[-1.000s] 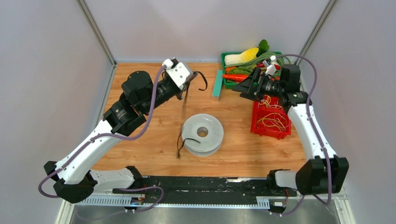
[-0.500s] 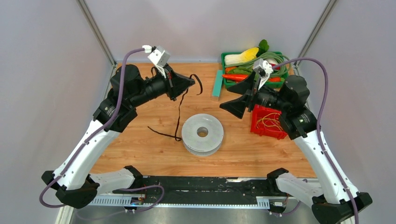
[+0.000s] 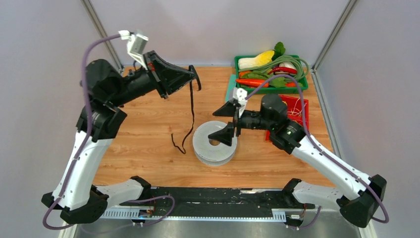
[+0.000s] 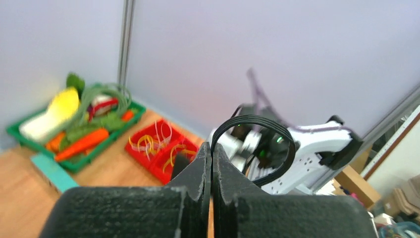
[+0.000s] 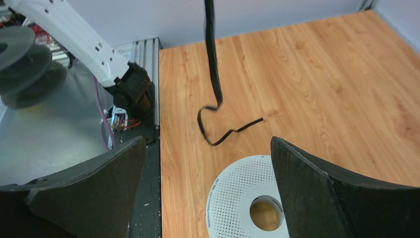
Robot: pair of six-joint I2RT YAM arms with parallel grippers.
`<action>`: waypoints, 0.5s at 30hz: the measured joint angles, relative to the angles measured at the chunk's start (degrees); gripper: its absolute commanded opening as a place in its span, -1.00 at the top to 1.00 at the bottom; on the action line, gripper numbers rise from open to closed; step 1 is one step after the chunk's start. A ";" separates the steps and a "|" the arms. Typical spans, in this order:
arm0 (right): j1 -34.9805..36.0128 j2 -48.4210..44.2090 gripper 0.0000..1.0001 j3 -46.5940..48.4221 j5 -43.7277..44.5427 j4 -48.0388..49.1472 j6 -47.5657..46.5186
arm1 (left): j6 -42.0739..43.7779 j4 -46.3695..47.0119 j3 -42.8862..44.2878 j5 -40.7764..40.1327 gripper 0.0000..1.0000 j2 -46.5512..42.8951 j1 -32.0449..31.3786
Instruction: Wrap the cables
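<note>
Left of the white spool [image 3: 214, 143], the cable [image 3: 192, 106] hangs almost vertical from the left gripper [image 3: 190, 75], which is clamped on its looped top. Its tail seemingly touches the table [image 3: 148, 148]. Above the spool, the right gripper [image 3: 223, 125] gapes wide, nearer the slack.

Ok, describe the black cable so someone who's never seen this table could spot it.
On the wooden table, look just left of the white spool. A thin black cable hangs there from the shut left gripper, its tail curling on the wood; the arms' cables are thicker and purple.
</note>
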 measured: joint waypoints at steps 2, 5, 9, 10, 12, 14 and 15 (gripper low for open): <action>2.43 1.55 -1.00 -1.88 0.96 1.25 -1.40 | 0.04 -0.52 5.20 0.76 1.00 0.35 0.55; 4.94 3.28 -1.00 -4.81 2.10 3.67 -3.30 | 0.90 -2.10 13.33 0.70 1.00 0.83 1.31; 6.60 3.54 -1.00 -9.46 3.06 6.67 -6.69 | 2.03 -3.30 21.62 -0.07 1.00 1.92 1.90; 7.04 3.37 -1.00 -11.13 3.45 7.67 -8.15 | 2.08 -3.61 23.71 -0.07 1.00 2.40 1.97; 7.80 2.95 -1.00 -13.81 3.63 8.68 -10.67 | 1.99 -3.45 26.49 0.09 1.00 2.86 2.03; 8.68 2.64 -1.00 -15.96 3.74 9.70 -12.90 | 1.55 -2.56 27.89 0.59 1.00 3.15 2.05; 9.07 2.58 -1.00 -16.72 3.74 10.27 -13.84 | 1.31 -2.12 28.50 0.79 1.00 3.41 2.08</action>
